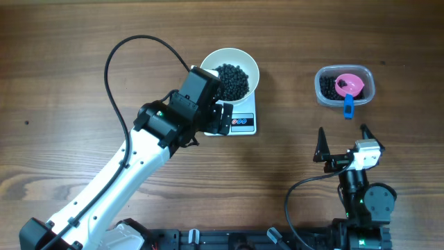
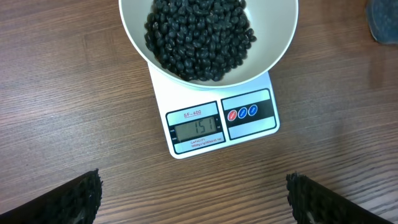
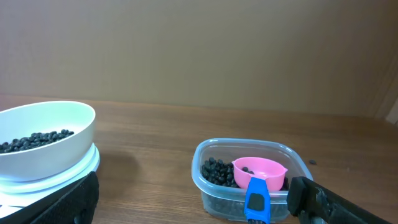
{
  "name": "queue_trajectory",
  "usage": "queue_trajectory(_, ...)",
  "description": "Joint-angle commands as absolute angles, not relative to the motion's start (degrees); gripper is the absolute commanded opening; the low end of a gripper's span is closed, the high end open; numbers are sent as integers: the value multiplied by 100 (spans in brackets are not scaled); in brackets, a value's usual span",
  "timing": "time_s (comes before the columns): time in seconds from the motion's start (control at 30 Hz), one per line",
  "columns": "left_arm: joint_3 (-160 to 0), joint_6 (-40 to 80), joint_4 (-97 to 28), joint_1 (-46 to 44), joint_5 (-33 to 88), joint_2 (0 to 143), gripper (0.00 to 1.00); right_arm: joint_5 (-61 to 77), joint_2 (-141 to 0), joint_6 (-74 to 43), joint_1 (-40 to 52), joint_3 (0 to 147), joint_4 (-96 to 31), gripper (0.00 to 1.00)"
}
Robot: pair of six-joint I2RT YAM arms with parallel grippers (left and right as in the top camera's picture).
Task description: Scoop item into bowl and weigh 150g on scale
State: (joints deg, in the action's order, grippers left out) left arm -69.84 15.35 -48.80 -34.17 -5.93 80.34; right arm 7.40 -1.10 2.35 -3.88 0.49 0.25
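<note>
Both claws stand wide open and hold nothing. The left claw (image 2: 196,208) hovers just near of the scale (image 2: 174,96), its fingers spread to either side of the wrist view, touching neither scale nor bowl. The right claw (image 1: 342,142) hangs over bare tabletop (image 1: 69,83) at the near right, well apart from the clear tub (image 1: 371,80), where the pink scoop (image 1: 349,85) lies among some leftover beans.

The white bowl (image 2: 277,37) sits on the scale, left of the tub, with the black beans (image 2: 199,31) heaped inside. The display (image 2: 197,129) reads 151, so the weighing looks as good as done.

Doing this step well now probably means hands off: keep both claws clear of bowl and scale so the reading settles. If an exact figure is wanted, lift out only a bean or two, gently, without pressing on the bowl.
</note>
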Motion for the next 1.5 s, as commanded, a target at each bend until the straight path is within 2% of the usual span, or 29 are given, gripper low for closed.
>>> queue_trajectory(0.0, -6954, 1586, -4864, -3439, -545, 7950, 100, 620, -21, 134, -355, 32, 32, 100)
queue_trajectory(1.27, -6954, 1588, -4954, -3439, -349, 7950, 100, 622, -21, 132, -355, 32, 32, 100)
queue_trajectory(1.47, -6954, 1588, -5052, -3439, -891, 7459, 100, 620, -21, 132, -355, 32, 32, 100)
